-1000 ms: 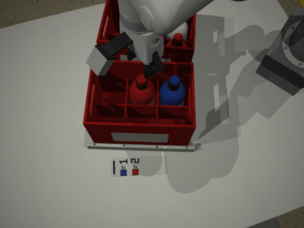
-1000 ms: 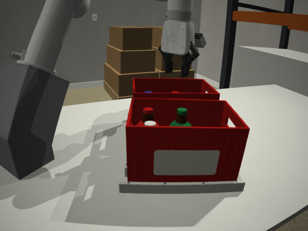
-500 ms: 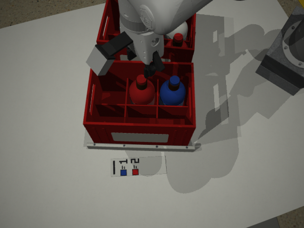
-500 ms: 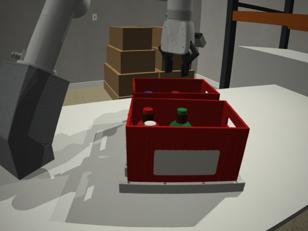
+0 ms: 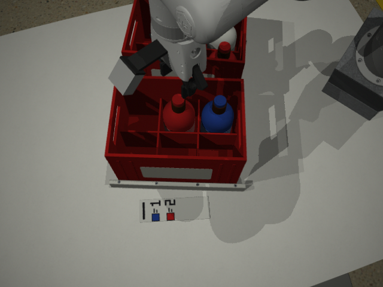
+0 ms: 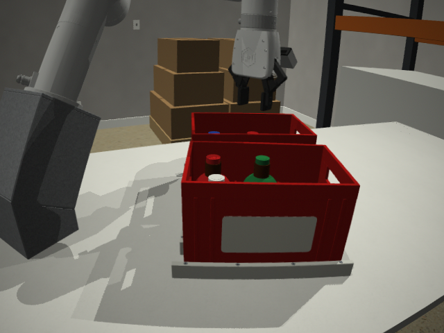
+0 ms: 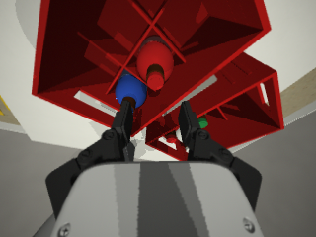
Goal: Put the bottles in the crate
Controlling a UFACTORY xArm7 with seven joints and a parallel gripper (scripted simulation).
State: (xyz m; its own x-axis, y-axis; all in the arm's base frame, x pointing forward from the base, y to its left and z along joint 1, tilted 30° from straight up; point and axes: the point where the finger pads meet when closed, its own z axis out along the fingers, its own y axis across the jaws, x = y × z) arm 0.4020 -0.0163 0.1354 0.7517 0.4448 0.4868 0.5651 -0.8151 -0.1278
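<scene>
Bottles: blue (image 5: 217, 118) (image 7: 130, 92), red (image 5: 178, 117) (image 7: 155, 61) upright in divider cells | gripper (image 5: 185, 83) (image 6: 254, 102) (image 7: 156, 110) spread, empty, above rims | likely fetching second red

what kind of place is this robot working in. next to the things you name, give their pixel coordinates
Probably a warehouse or a packing area: brown cardboard boxes (image 6: 195, 89) are stacked by the wall, a rack with an orange beam (image 6: 387, 28) stands at the side, and bottle crates (image 5: 176, 158) (image 6: 270, 184) sit on the table (image 5: 61, 216) (image 6: 394, 215).

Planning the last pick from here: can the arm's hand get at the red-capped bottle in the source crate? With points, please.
Probably yes: the hand (image 5: 185, 81) (image 6: 254, 102) (image 7: 156, 110) is open with nothing between its fingers, and that bottle (image 5: 224, 48) (image 6: 213, 161) (image 7: 171, 139) stands in an open-topped crate, though a white-capped neighbour (image 6: 216, 177) sits close.
</scene>
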